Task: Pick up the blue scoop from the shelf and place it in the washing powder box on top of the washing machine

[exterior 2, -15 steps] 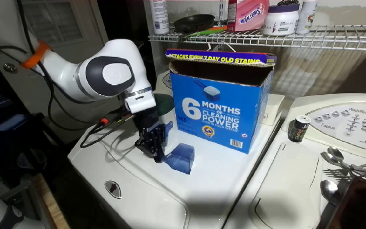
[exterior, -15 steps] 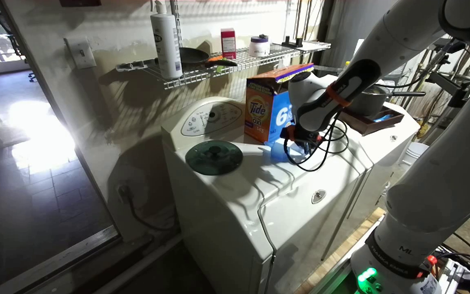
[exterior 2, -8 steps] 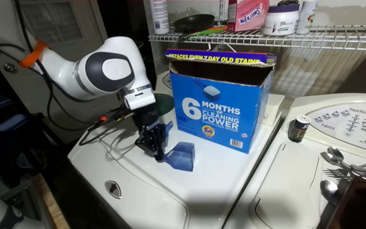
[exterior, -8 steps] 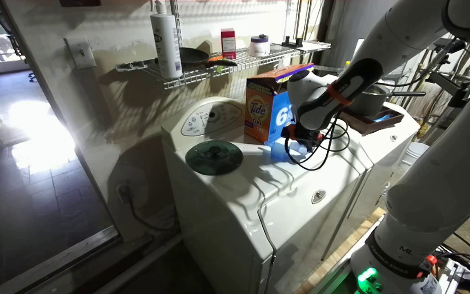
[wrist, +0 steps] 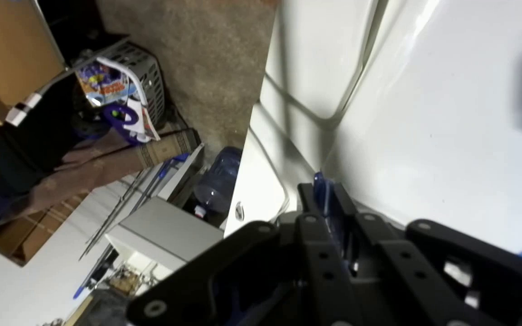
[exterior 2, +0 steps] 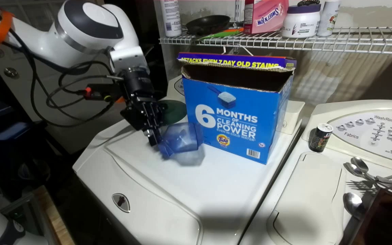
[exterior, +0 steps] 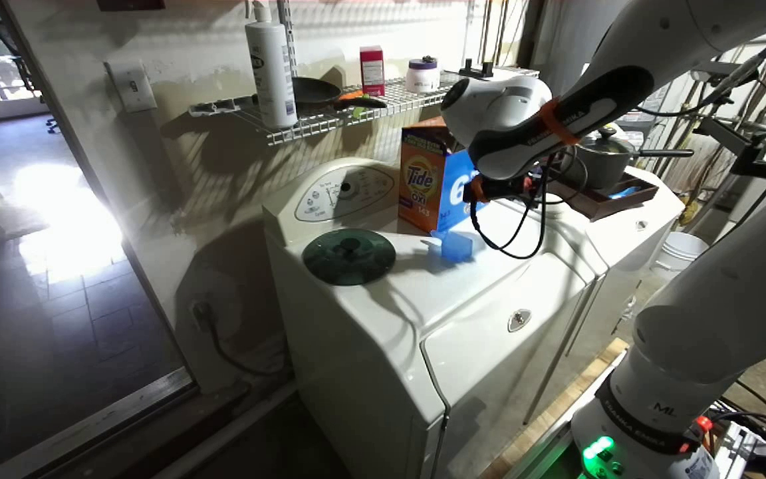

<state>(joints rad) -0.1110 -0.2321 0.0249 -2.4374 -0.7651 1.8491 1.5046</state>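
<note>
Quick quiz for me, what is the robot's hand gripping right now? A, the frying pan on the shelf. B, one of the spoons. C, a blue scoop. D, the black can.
C: in the wrist view the hand pinches a dark blue handle, and in an exterior view a blue scoop, somewhat blurred, sticks out from its tips.

Arm (exterior: 596, 113) is bent, forearm (exterior 2: 43, 44) sloping down in both exterior views. Gripper (wrist: 323, 192) points downward at a strong tilt, fingers (wrist: 306, 201) pinched nearly together, gripping. Green light (exterior: 599, 447) glows on base (exterior: 649, 399).
</note>
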